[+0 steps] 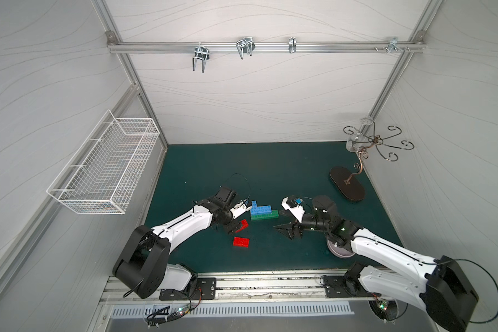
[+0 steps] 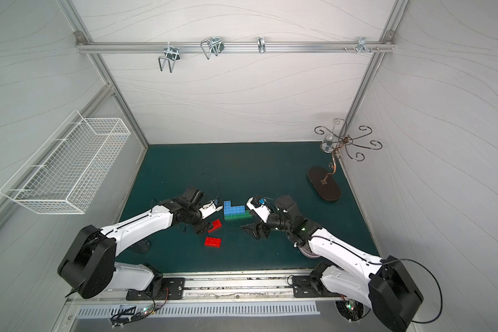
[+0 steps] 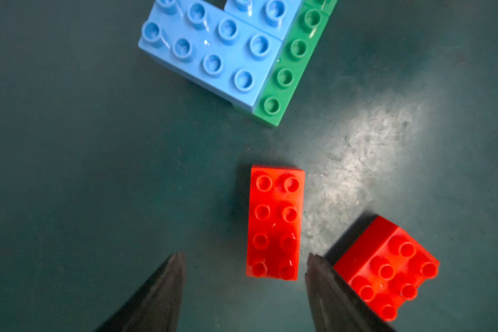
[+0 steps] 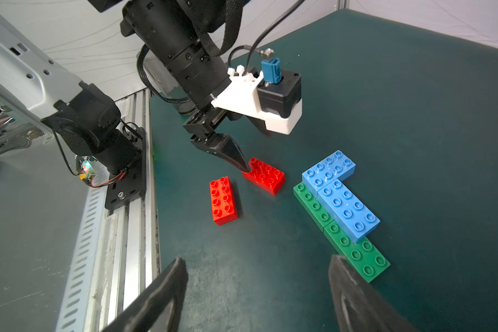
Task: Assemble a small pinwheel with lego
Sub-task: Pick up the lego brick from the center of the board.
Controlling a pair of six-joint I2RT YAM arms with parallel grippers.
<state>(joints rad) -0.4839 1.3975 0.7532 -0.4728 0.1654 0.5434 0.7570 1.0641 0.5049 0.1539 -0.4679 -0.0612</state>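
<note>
The pinwheel is a flat L of two blue bricks (image 1: pixel 260 210) (image 4: pixel 344 201) pressed onto two green bricks (image 1: pixel 266 216) (image 4: pixel 357 253) at mid-mat. Two loose red lego bricks lie nearer the front. One red brick lies flat (image 1: pixel 241 241) (image 3: pixel 274 222). The other red brick (image 1: pixel 242 225) (image 3: pixel 385 267) also lies flat, on the outer side of a finger (image 4: pixel 232 156) of my left gripper (image 3: pixel 246 255). That gripper is open, the first red brick's near end lying between its tips. My right gripper (image 4: pixel 258 258) (image 1: pixel 283 222) is open and empty, one finger by the green end.
A lilac bowl (image 1: pixel 339 253) sits under my right forearm near the front rail. A dark oval stand with curled metal hooks (image 1: pixel 348 184) occupies the back right. A white wire basket (image 1: pixel 107 166) hangs on the left wall. Bare green mat (image 1: pixel 242 166) lies behind the build.
</note>
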